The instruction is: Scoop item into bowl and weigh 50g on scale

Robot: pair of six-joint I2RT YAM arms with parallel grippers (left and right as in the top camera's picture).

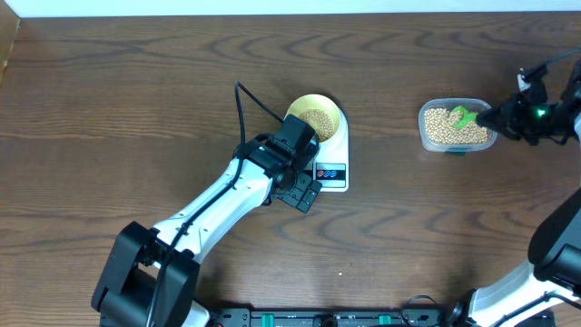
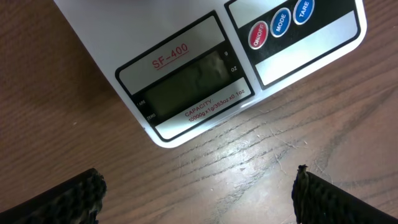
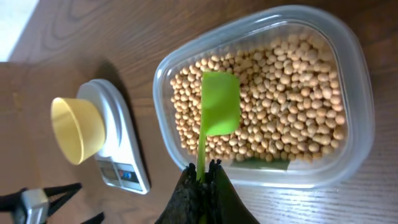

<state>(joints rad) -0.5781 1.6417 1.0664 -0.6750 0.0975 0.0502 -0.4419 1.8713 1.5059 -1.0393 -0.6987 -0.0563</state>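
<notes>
The pale-yellow bowl (image 1: 317,116) stands on the white scale (image 1: 332,156) and holds tan beans (image 1: 318,119). My left gripper (image 1: 306,193) hangs open just in front of the scale's display (image 2: 186,84), nothing between its fingers (image 2: 62,199). At the right, a clear tub (image 1: 457,126) is full of the same beans (image 3: 286,93). My right gripper (image 3: 203,169) is shut on the handle of a green scoop (image 3: 220,103). The scoop's blade hangs over the beans in the tub. The bowl (image 3: 76,129) and scale (image 3: 121,149) show in the right wrist view too.
The scale carries a red button and two blue buttons (image 2: 280,23) beside its display. A black cable (image 1: 247,102) runs from the left arm past the bowl. Bare wooden table (image 1: 136,91) lies to the left and between scale and tub.
</notes>
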